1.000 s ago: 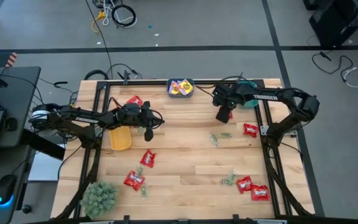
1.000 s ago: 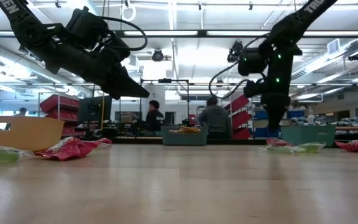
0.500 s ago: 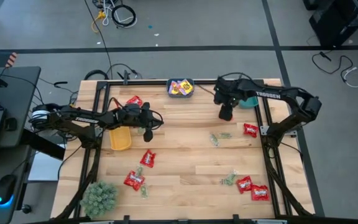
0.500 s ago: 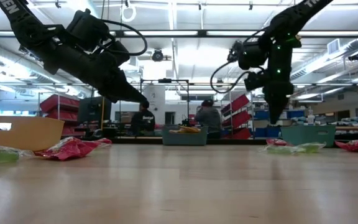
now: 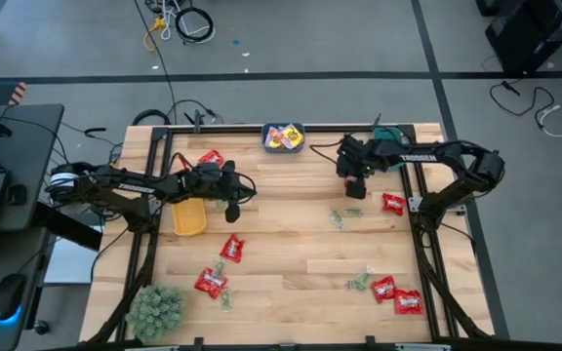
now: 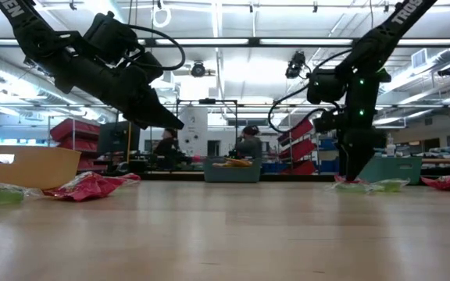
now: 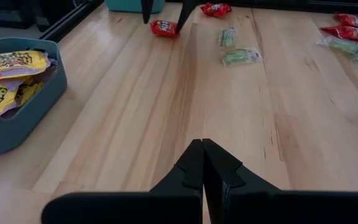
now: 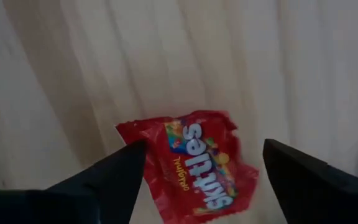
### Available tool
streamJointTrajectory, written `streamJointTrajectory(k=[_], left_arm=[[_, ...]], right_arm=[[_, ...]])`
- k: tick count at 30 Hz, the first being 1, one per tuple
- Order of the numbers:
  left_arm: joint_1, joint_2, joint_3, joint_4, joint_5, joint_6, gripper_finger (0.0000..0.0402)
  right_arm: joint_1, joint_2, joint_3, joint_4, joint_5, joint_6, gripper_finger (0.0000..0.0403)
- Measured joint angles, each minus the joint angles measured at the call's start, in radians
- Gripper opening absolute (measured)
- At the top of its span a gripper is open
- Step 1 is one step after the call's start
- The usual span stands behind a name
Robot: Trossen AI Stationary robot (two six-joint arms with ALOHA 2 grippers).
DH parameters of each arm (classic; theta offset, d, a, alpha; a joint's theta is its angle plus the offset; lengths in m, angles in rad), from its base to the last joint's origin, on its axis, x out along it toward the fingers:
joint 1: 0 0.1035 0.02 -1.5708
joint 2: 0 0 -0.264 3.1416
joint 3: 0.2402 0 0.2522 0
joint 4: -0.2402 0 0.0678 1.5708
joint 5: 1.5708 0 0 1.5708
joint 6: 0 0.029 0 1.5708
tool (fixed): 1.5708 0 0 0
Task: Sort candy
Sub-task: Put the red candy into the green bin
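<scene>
Candy lies scattered on the wooden table (image 5: 291, 244): red packets (image 5: 232, 248), (image 5: 392, 203) and small pale green pieces (image 5: 337, 216). Yellow packets (image 5: 283, 137) fill a teal bin at the far edge. My right gripper (image 8: 204, 146) points down at the far right, open wide. Its two fingers stand on either side of one flat red Skittles packet (image 8: 191, 158), which also shows between them in the left wrist view (image 7: 165, 28). My left gripper (image 5: 234, 195) hangs shut and empty above the table's left half, beside a yellow bin (image 5: 188, 216).
A green fuzzy plant ball (image 5: 154, 307) sits at the near left corner. A second teal bin (image 5: 390, 158) stands partly under my right arm. More red packets (image 5: 407, 302) and green pieces (image 5: 361, 281) lie near right, others (image 5: 211, 283) near left. People stand far behind the table (image 6: 248, 144).
My right gripper has sunk toward the table over the red packet and rolled about its own axis. Its fingers now stand wider apart than a second ago. My left arm has kept still.
</scene>
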Motion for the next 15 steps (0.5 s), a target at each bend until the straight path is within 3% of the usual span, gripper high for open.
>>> streamJointTrajectory(k=[4,8,15], left_arm=[[0.0,0.0,0.0,0.001,0.0,0.001,0.0001],[0.0,0.0,0.0,0.002,0.0,0.001,0.0001],[0.0,0.0,0.0,0.019,-0.009,0.001,0.0001]], right_arm=[[0.0,0.0,-0.035,0.01,-0.004,0.002,0.0293],[0.001,-0.002,-0.048,0.014,-0.011,0.019,0.0246],[0.0,0.001,0.046,-0.086,-0.012,0.157,0.0089]])
